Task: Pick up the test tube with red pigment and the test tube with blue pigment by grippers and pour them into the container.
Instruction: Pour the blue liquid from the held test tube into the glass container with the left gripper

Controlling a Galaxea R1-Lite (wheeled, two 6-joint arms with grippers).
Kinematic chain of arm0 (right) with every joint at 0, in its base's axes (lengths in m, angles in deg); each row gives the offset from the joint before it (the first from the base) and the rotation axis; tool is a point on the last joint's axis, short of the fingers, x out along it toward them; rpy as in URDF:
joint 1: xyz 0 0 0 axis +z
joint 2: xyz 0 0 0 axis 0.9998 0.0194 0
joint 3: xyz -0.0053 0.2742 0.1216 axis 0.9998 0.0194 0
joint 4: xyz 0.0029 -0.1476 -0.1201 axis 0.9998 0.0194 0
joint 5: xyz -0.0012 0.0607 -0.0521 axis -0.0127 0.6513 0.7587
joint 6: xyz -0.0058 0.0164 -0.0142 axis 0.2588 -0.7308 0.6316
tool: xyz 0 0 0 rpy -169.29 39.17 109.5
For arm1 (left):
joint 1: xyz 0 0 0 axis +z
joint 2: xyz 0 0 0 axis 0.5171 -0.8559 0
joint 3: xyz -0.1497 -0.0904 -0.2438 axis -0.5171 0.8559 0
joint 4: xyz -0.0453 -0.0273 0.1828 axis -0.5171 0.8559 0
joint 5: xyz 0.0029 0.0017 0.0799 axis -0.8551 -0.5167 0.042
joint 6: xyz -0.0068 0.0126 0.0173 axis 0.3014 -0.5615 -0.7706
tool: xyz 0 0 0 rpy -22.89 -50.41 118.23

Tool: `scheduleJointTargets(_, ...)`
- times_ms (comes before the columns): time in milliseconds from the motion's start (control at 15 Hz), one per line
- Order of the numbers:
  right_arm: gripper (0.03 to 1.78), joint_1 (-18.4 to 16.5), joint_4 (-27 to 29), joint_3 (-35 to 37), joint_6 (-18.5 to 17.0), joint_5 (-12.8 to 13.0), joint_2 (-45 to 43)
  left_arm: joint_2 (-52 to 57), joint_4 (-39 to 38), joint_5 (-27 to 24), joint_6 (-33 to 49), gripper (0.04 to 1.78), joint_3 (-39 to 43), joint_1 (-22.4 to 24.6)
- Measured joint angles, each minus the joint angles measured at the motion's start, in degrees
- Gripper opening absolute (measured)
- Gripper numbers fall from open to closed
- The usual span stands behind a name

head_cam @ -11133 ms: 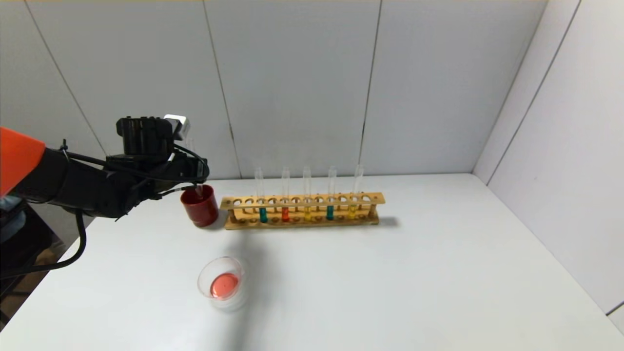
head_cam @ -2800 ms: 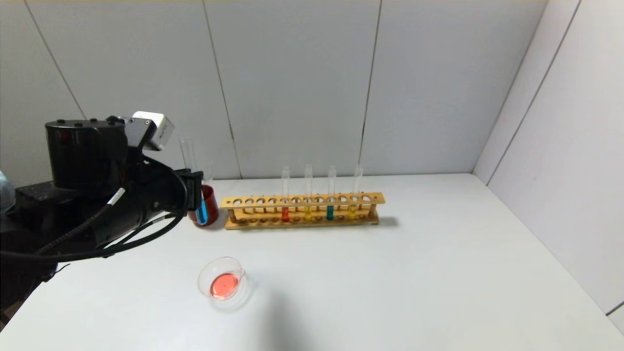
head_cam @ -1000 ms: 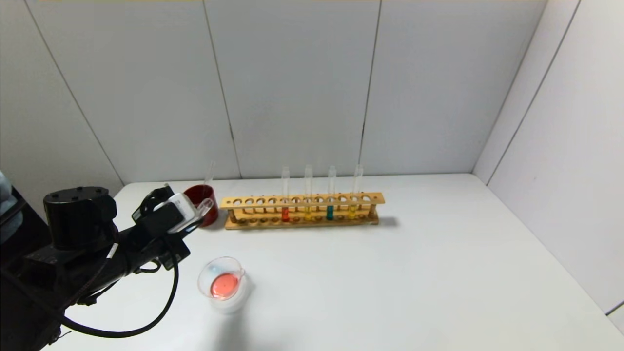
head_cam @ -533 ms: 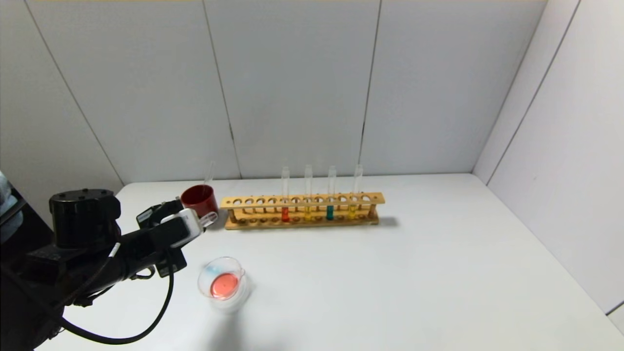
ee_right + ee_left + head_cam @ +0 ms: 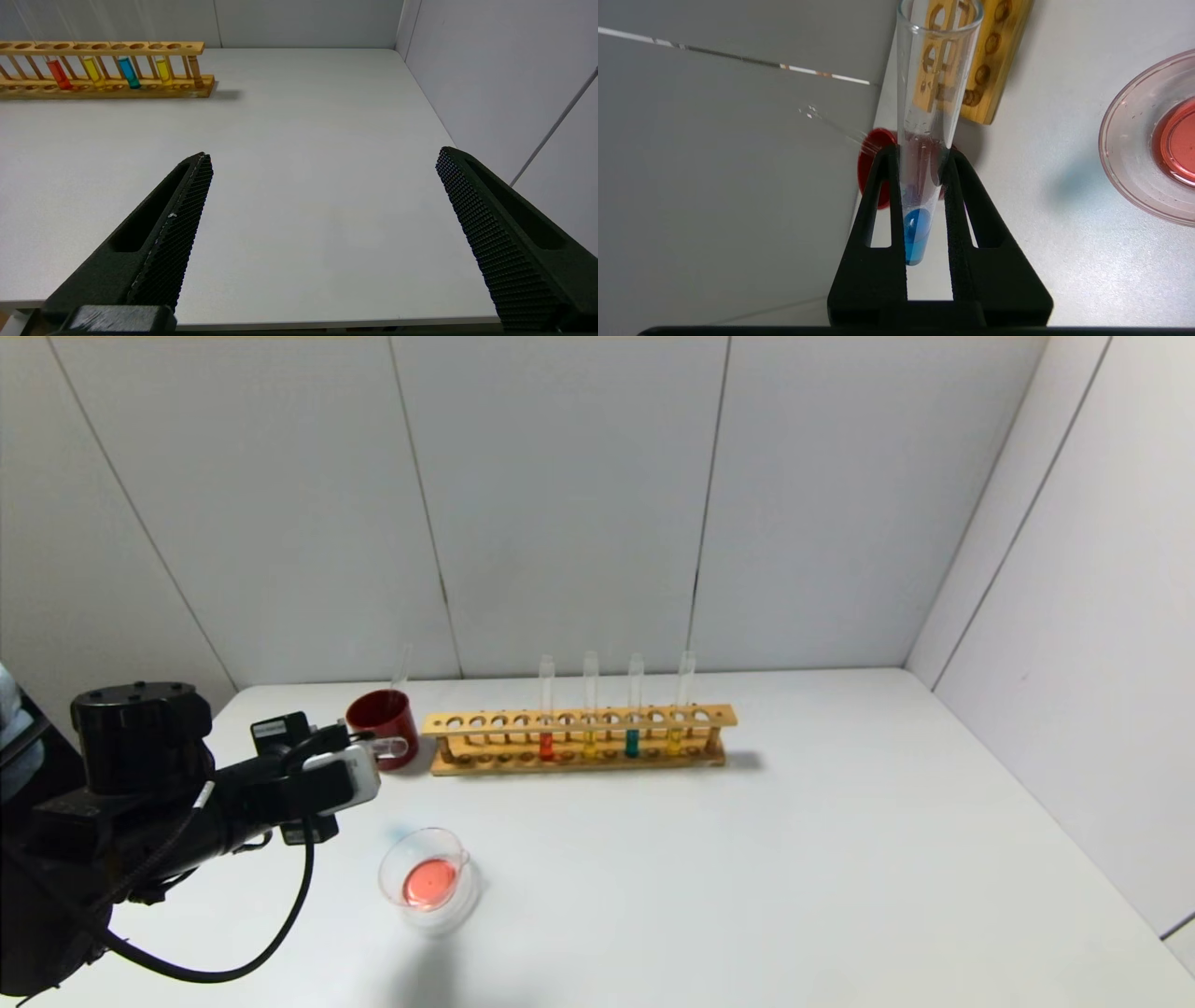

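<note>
My left gripper (image 5: 366, 743) (image 5: 917, 151) is shut on the test tube with blue pigment (image 5: 392, 747) (image 5: 924, 116). The tube lies nearly level, its open mouth toward the rack, with blue liquid pooled at its round end between my fingers. It hangs above the table, left of and behind the container (image 5: 425, 879) (image 5: 1153, 140), a low glass dish holding red liquid. A test tube with red pigment (image 5: 546, 745) (image 5: 58, 73) stands in the rack. My right gripper (image 5: 322, 158) is open over bare table near the front edge and is out of the head view.
The wooden rack (image 5: 579, 717) (image 5: 140, 91) stands at the back and also holds two yellow tubes and a teal one (image 5: 632, 742). A dark red cup (image 5: 383, 717) (image 5: 871, 163) with a clear tube leaning in it sits left of the rack, close beyond my left gripper.
My left gripper has turned, so the tube's mouth has dropped from a raised tilt to about level. The arm drew toward the front of the table. The blue liquid is still in the tube.
</note>
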Motion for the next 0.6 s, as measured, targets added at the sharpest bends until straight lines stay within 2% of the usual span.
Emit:
scheduleJointTargets(267,1.75,0.00,0.00,0.00,0.00,0.00,0.00,0.49,-0.02,-3.91,-5.41,0.30,0.06,0.50)
scheduleJointTargets(600,1.75,0.00,0.00,0.00,0.00,0.00,0.00,-0.06,-0.20,-6.31,-6.10,0.30,0.16,0.39)
